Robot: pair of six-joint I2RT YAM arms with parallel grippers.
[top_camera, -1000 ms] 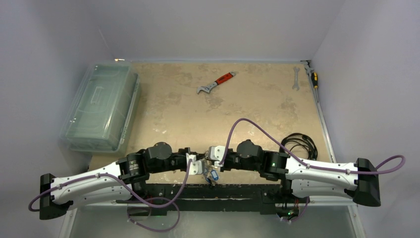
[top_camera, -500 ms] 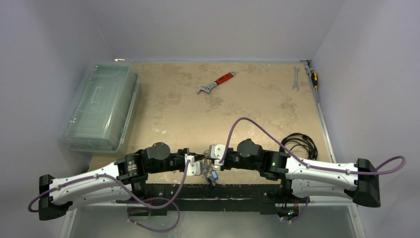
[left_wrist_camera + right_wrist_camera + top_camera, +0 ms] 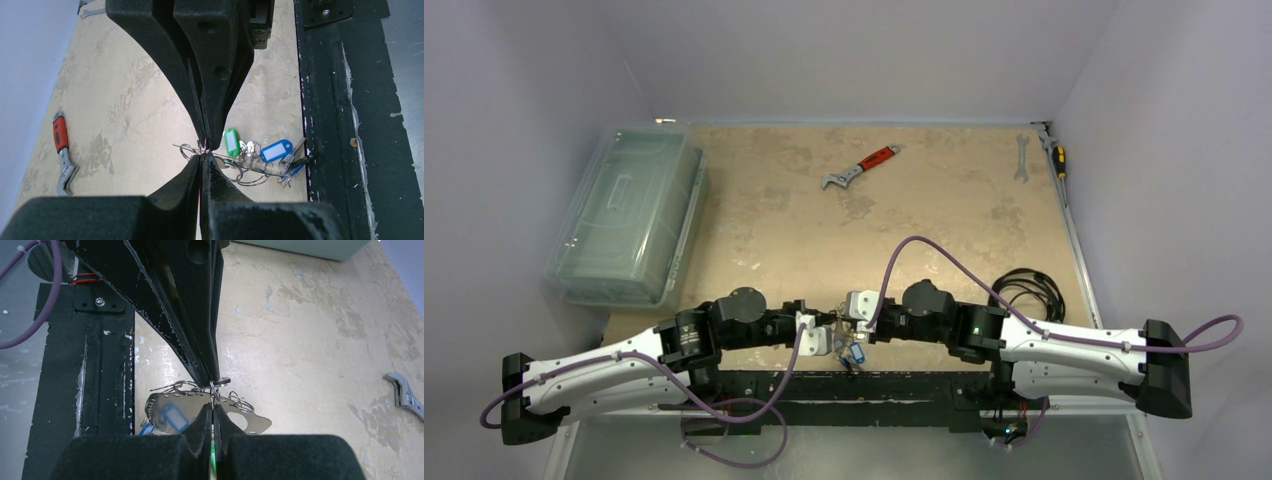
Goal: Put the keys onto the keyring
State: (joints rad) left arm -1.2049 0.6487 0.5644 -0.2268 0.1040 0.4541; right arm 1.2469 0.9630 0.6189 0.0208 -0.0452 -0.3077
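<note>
Top view, stage: I judge the threading mid-way, with both arms folded in over the black base strip (image 3: 854,385) and working together.
Top view, jaws: left gripper (image 3: 832,336) and right gripper (image 3: 844,328) meet tip to tip just beyond the strip; too small here to read their state.
Top view, task thing: the keys (image 3: 855,351) hang as one bunch at the strip's far edge, right under the two grippers.
Right wrist, jaws: both pairs of fingers are pressed together, the tips almost touching each other.
Right wrist, task thing: the keyring (image 3: 252,422) hangs above the table, directly below the closed tips; a small wire ring (image 3: 214,390) stands upright between the tips. Whether it is nipped I cannot tell.
Right wrist, done: a few wire loops sit against the keyring's upper edge; whether they are linked to it is unclear.
Left wrist, jaws: again no gap in either pair.
Left wrist, task thing: the keys trail from the tips toward the strip, green tag (image 3: 231,142) nearest the tips and blue tag (image 3: 276,150) nearest the strip.
Left wrist, left to do: by my reading, the bunch has yet to be seated on the keyring.
</note>
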